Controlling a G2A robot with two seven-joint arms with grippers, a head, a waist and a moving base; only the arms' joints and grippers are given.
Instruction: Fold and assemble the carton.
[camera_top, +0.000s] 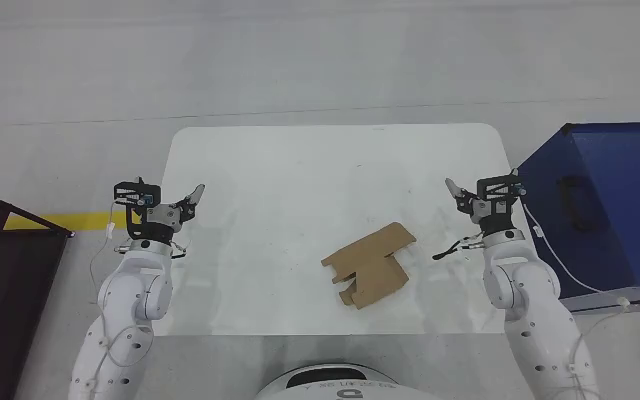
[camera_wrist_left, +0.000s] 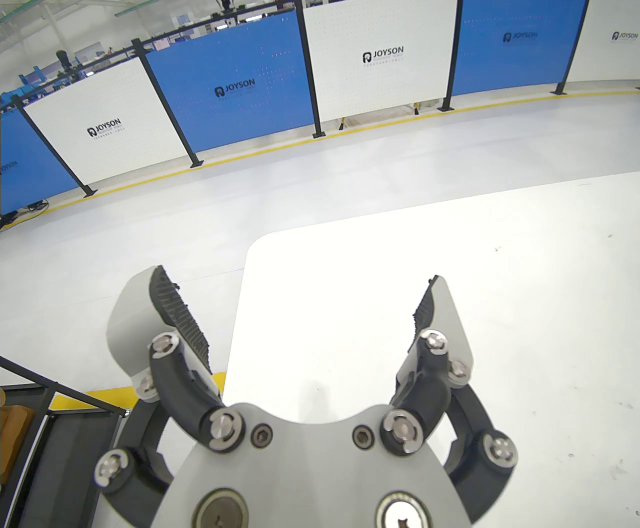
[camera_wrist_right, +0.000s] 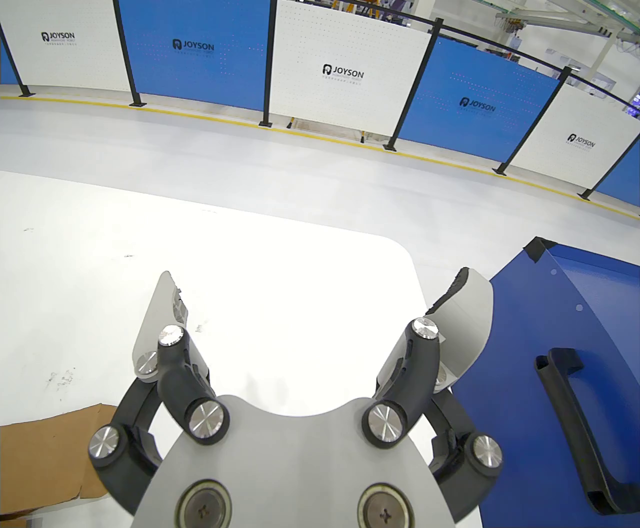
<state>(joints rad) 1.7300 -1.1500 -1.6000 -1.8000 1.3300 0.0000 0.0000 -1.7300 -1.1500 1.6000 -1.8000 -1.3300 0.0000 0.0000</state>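
A flat brown cardboard carton (camera_top: 372, 264) lies unfolded on the white table (camera_top: 300, 180), right of the middle and toward the front. Its corner (camera_wrist_right: 45, 460) appears in the right wrist view. My left gripper (camera_top: 172, 206) hovers over the table's left edge, open and holding nothing; its ribbed fingers (camera_wrist_left: 180, 320) spread wide around the gap of the left gripper (camera_wrist_left: 295, 287). My right gripper (camera_top: 468, 210) hangs open over the table's right edge, a short way right of the carton. In its own view the right gripper (camera_wrist_right: 320, 287) has bare table between its fingers.
A blue bin (camera_top: 590, 200) with a black handle (camera_wrist_right: 580, 425) stands just right of the table, close to the right gripper. A dark rack (camera_top: 25, 270) sits on the floor to the left, with a yellow floor line (camera_top: 60, 220). Blue and white partition panels (camera_wrist_left: 350, 65) stand far off.
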